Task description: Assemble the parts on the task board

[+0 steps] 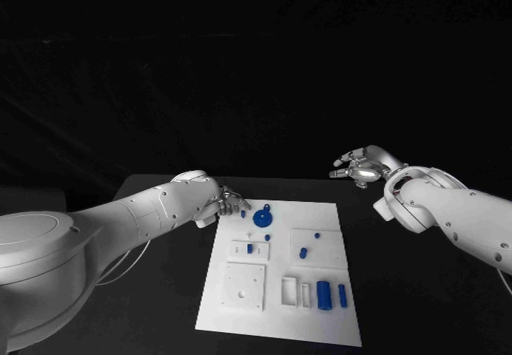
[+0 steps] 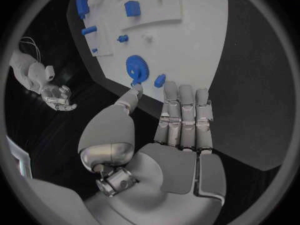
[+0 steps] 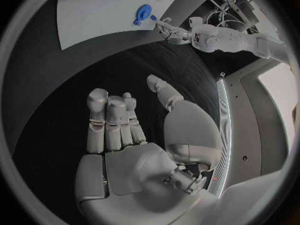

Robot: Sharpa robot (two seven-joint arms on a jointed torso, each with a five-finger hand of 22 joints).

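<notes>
The white task board (image 1: 280,310) lies in the middle of the black table (image 1: 422,296), its long sides running away from the robot. Several blue parts sit on it. A round gear (image 1: 263,217) lies near the far left corner, with a small blue piece (image 1: 243,214) just beside it toward the board's edge. Near the middle there are a small block (image 1: 250,248), a tiny peg (image 1: 267,237), and two small pieces (image 1: 316,236) and (image 1: 303,253) on the right-hand raised panel. Toward the near edge a cylinder (image 1: 323,293) and a narrower bar (image 1: 342,296) stand side by side, next to two white rectangular frames (image 1: 290,291). A square white plate (image 1: 244,285) with holes takes up the near left.

The left hand (image 1: 226,204) hovers at the board's far left corner, just beside the small blue piece and the gear; its fingers are loosely extended and apart, and it holds nothing. In the left wrist view the fingertips (image 2: 185,92) reach just short of the gear (image 2: 137,69).

The right hand (image 1: 359,167) is raised beyond the board's far right corner, well apart from every part, fingers half curled and empty.

Bare black table surrounds the board on all sides, wider on the right. No writing can be read on the board or parts.
</notes>
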